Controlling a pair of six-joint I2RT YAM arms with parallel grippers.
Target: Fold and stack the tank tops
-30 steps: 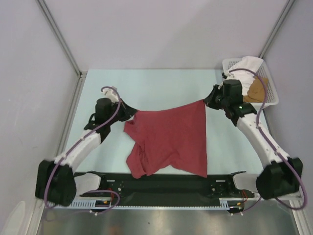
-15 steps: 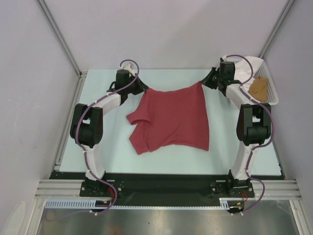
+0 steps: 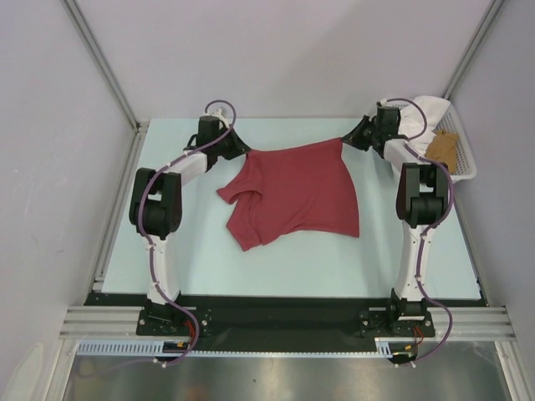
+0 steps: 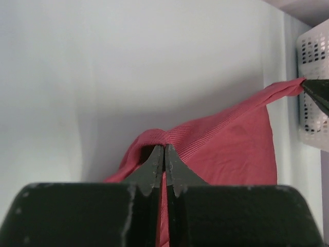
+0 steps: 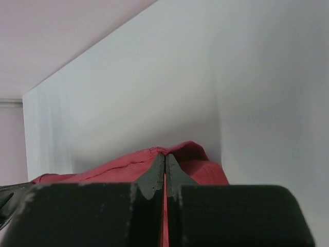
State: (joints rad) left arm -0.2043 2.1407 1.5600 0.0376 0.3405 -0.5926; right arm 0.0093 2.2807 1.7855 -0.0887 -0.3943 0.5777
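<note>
The dark red tank top [image 3: 297, 190] lies spread on the pale table, its far edge pulled taut between both grippers. My left gripper [image 3: 243, 152] is shut on the far left corner; in the left wrist view the jaws [image 4: 164, 150] pinch a fold of the red cloth [image 4: 226, 149]. At the far right corner my right gripper [image 3: 344, 142] is shut too, red fabric [image 5: 128, 164] squeezed between its jaws [image 5: 165, 157]. The near left part of the top is bunched. A tan-brown tank top [image 3: 441, 150] sits in the basket.
The white mesh basket [image 3: 466, 164] stands at the far right corner and also holds a white cloth [image 3: 430, 109]; it shows in the left wrist view [image 4: 312, 77] just behind the right gripper's tip. Grey walls close in the far side and both flanks.
Both arms have reached out toward the far side, dragging the red top away from the near edge. Over the last half second it has settled flatter and a bit farther.
</note>
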